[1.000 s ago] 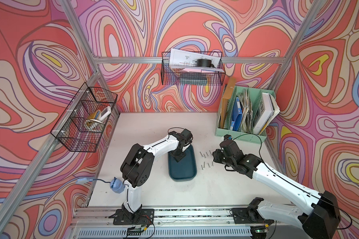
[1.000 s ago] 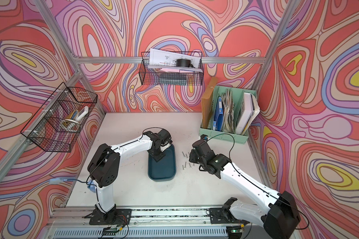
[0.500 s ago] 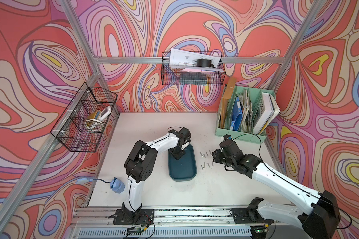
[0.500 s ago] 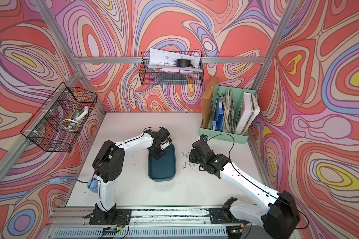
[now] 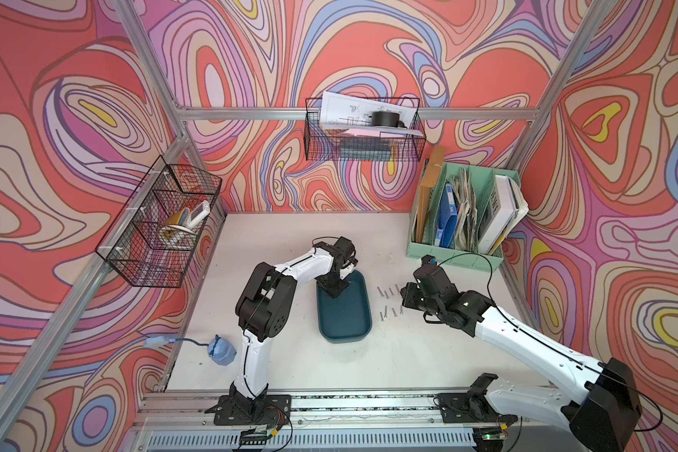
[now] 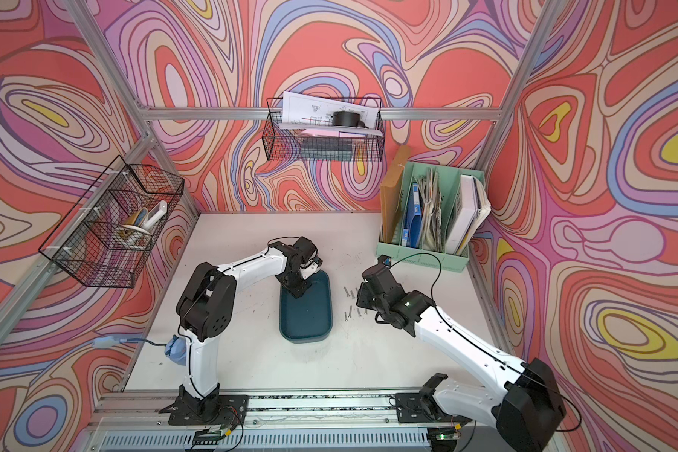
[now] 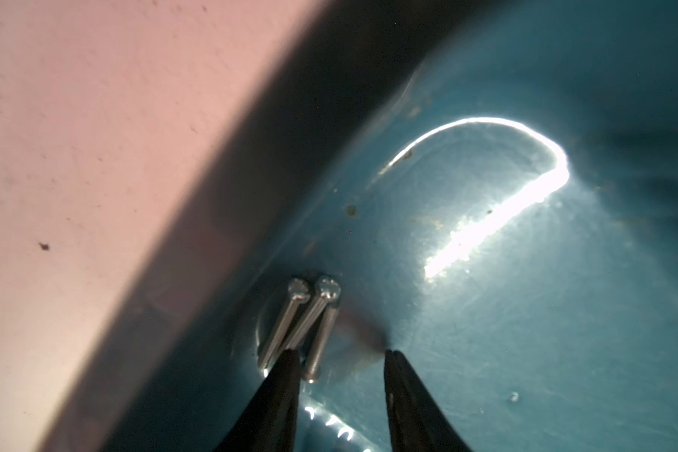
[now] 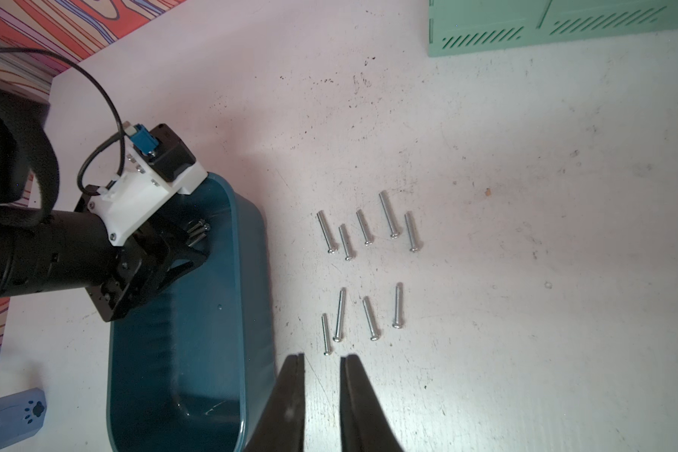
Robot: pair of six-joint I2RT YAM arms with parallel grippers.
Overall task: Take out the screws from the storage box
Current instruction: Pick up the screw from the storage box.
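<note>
The dark teal storage box (image 5: pixel 345 325) (image 6: pixel 308 321) lies mid-table. My left gripper (image 7: pixel 341 354) (image 5: pixel 335 291) reaches down into its far end, open. Three screws (image 7: pixel 304 321) lie bunched on the box floor (image 7: pixel 525 313) at its tips. One finger (image 7: pixel 286 375) covers the ends of two of them, and the third lies just inside the gap beside that finger. Several more screws (image 8: pixel 368 235) (image 5: pixel 388 303) lie in two rows on the table right of the box. My right gripper (image 8: pixel 321 356) (image 5: pixel 404 303) hovers over the table near them, jaws narrowly apart and empty.
A mint-green file organiser (image 5: pixel 462 250) stands at the back right, close behind the right arm. Black wire baskets hang on the left wall (image 5: pixel 157 227) and the back wall (image 5: pixel 363 133). A small blue object (image 5: pixel 221 349) with a cable lies at the front left.
My left gripper's jaws have narrowed around the bunched screws, and its elbow has shifted a little. The right arm has not moved.
</note>
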